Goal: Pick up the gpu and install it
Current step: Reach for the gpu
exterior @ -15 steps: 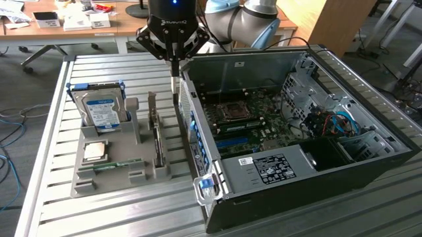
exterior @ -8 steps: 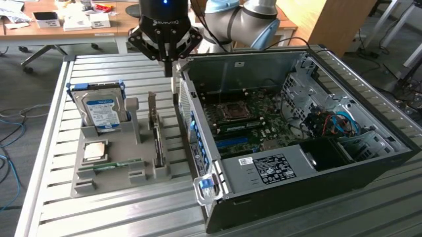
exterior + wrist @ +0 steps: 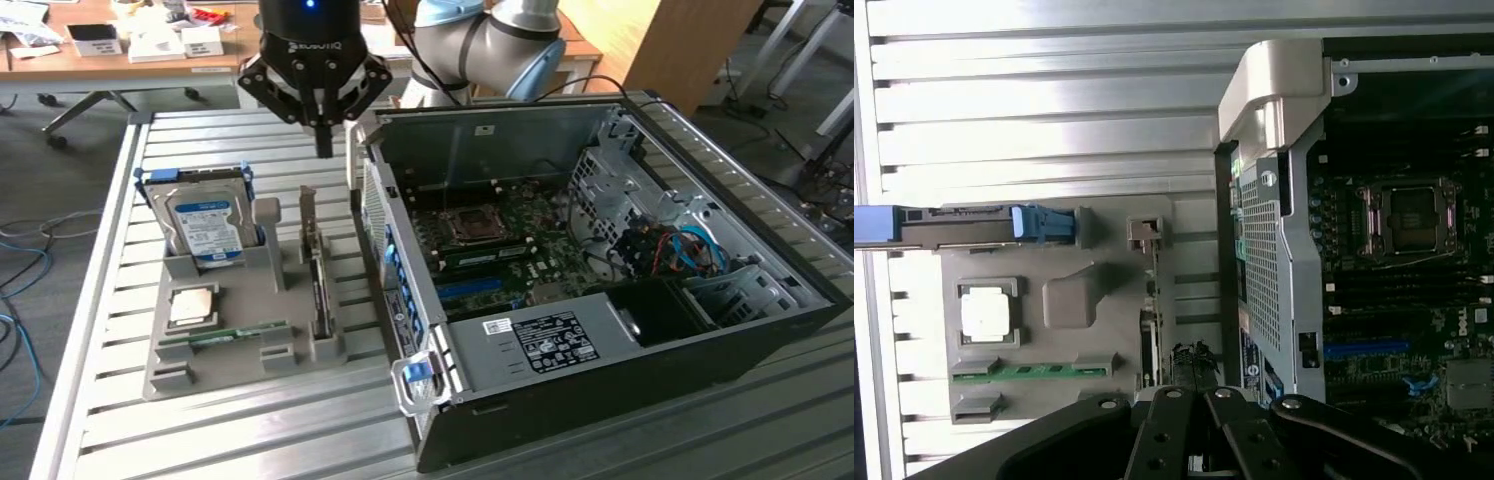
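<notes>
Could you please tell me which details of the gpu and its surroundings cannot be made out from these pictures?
1. gpu: exterior view, it stands edge-on in the grey holder, so its faces are hidden.
2. One end of the gpu: wrist view, covered by the end effector.
3. Hard drive: wrist view, cut off by the picture's edge.
4. Label on the computer case: exterior view, print too small to read.
</notes>
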Robot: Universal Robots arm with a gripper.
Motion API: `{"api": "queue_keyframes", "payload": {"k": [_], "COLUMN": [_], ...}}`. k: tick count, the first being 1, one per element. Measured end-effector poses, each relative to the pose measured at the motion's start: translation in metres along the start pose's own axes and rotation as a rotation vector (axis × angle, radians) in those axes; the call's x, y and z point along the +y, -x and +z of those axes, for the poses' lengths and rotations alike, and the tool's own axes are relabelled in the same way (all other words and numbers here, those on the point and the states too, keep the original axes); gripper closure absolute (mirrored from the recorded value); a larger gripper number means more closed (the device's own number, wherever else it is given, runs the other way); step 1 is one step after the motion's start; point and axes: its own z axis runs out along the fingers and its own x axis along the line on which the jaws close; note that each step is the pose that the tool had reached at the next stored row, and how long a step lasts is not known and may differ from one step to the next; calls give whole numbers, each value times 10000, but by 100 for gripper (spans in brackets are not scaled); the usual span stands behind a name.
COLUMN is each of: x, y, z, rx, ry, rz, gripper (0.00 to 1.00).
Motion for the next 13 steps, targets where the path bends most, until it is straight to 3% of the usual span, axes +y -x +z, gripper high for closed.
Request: {"api": "queue_keyframes", "payload": {"k": [9, 13], "x": [-10, -11], "y": [-137, -143], "z": [2, 2], "rx": [-1, 0], "ry": [1, 1], "rz": [0, 0], "gripper": [89, 89]}}
